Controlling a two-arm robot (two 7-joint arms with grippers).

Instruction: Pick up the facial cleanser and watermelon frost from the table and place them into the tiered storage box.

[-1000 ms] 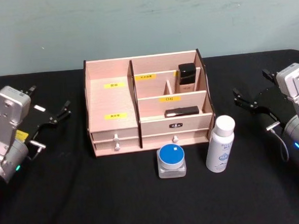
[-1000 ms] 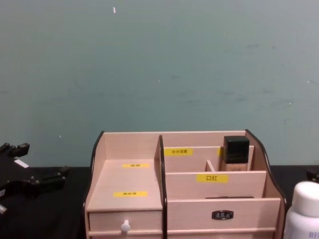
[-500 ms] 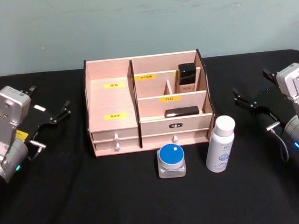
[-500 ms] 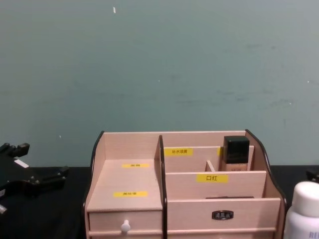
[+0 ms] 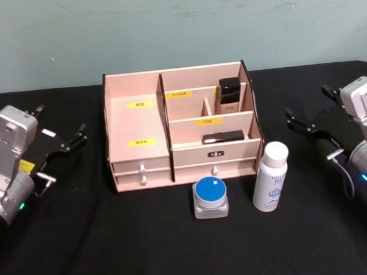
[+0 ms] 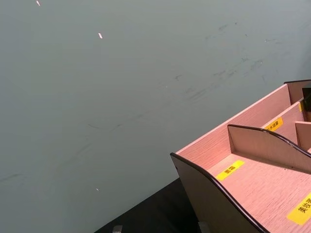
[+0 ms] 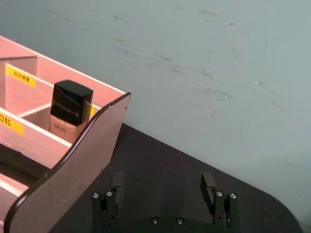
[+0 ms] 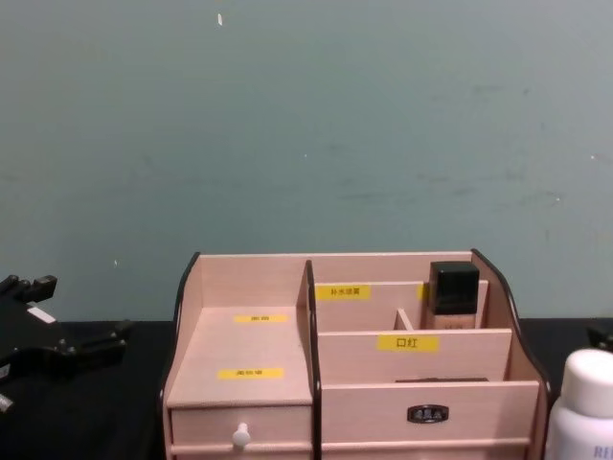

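left gripper [image 5: 62,119] and right gripper [image 5: 306,102] flank the tiered storage box [image 5: 191,154], both spread wide and empty. facial cleanser bottle [image 5: 270,177] and blue-lidded jar [image 5: 211,197] stand just before it.

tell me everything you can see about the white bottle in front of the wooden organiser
The white bottle is a plain cylinder with a rounded white cap, plastic by its look, with pale blue print on its lower body, too small to read. It stands upright on the black table, near the front right corner of the tiered storage box, apparently not touching it, and right of the blue-lidded jar with a gap between. Nothing grips it.
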